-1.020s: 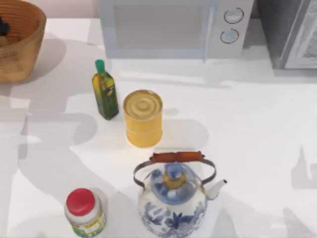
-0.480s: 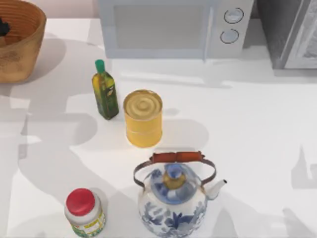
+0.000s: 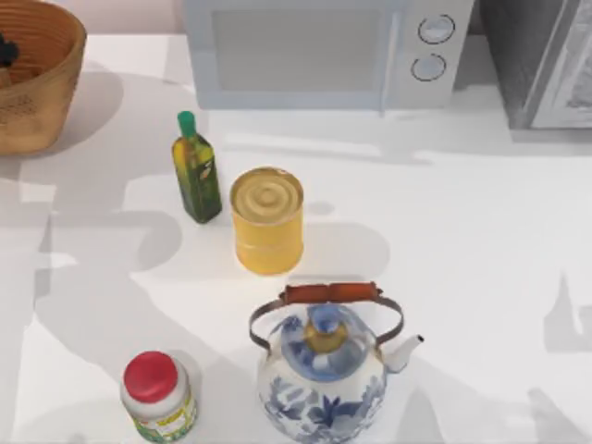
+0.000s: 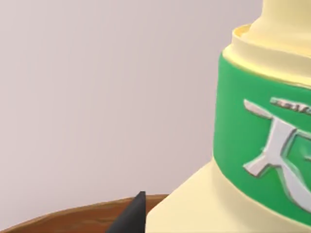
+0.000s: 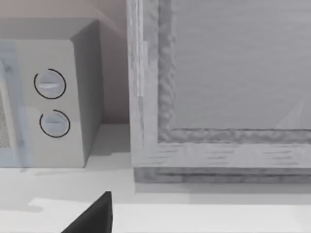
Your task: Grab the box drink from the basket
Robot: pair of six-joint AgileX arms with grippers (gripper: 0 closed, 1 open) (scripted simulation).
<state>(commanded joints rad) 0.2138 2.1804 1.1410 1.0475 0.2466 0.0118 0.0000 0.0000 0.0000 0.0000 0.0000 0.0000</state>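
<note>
The box drink (image 4: 252, 126) is a pale yellow carton with a green band and stands upright, very close in the left wrist view. My left gripper (image 4: 138, 213) is shut on it, one dark fingertip (image 4: 132, 219) lying against its side. The brown rim of the basket (image 4: 73, 218) runs just below them. From above, the wicker basket (image 3: 37, 92) sits at the table's far left corner, and my left gripper (image 3: 5, 51) shows as a dark piece over its inside at the picture's edge. My right gripper (image 5: 99, 213) is parked well back from the microwave.
A microwave (image 3: 314, 51) stands along the back, with a grey cabinet (image 3: 546, 60) to its right. Mid-table are a green-capped oil bottle (image 3: 196, 171) and a yellow can (image 3: 267, 220). A blue-and-white kettle (image 3: 324, 370) and a red-lidded jar (image 3: 157, 396) stand at the front.
The dark piece of my left gripper over the basket has shifted very slightly. Nothing else has moved.
</note>
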